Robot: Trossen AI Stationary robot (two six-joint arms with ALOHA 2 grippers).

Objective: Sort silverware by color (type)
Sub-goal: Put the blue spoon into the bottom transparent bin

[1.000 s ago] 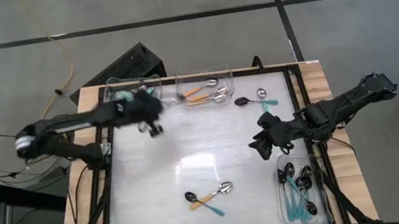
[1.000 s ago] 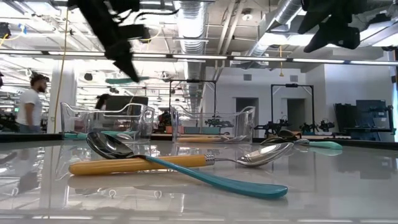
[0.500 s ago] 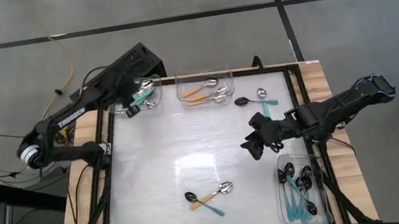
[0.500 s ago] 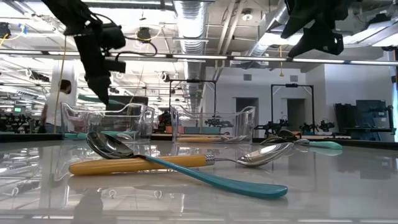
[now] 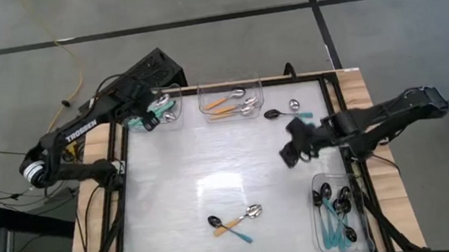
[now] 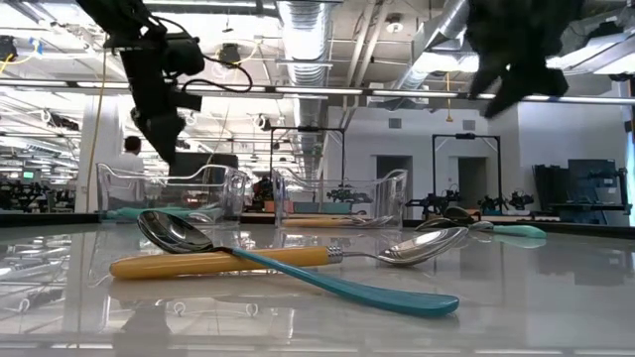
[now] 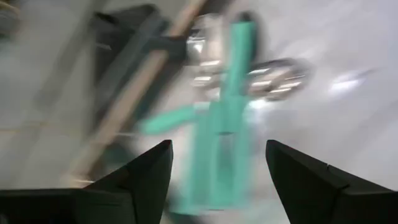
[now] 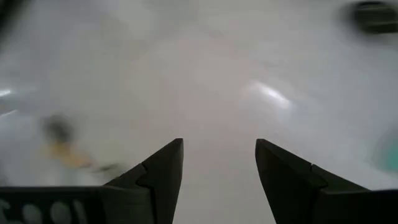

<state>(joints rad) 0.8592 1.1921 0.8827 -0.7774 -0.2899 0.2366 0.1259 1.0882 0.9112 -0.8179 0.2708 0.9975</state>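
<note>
My left gripper (image 5: 149,118) hangs open over the clear far-left bin (image 5: 172,94). Under it, teal-handled spoons with silver bowls (image 7: 233,93) lie in that bin. My right gripper (image 5: 289,154) is open above bare table right of centre, holding nothing (image 8: 219,144). On the near middle of the table an orange-handled silver spoon (image 6: 218,263) and a teal-handled black spoon (image 6: 327,283) lie crossed (image 5: 235,221). Near the far right, a black-bowled spoon (image 5: 274,113) and a silver spoon (image 5: 294,104) rest flat.
The far middle bin (image 5: 252,85) holds orange-handled silver spoons. A long bin (image 5: 322,238) at the right near corner holds teal-handled black spoons. A dark frame borders the table. A person stands far back in the room (image 6: 127,159).
My left gripper carried a teal-handled spoon from the table's far left to above the far-left bin, and has let it go; the spoon no longer hangs from it. My right gripper has drifted a little toward the far edge, still open.
</note>
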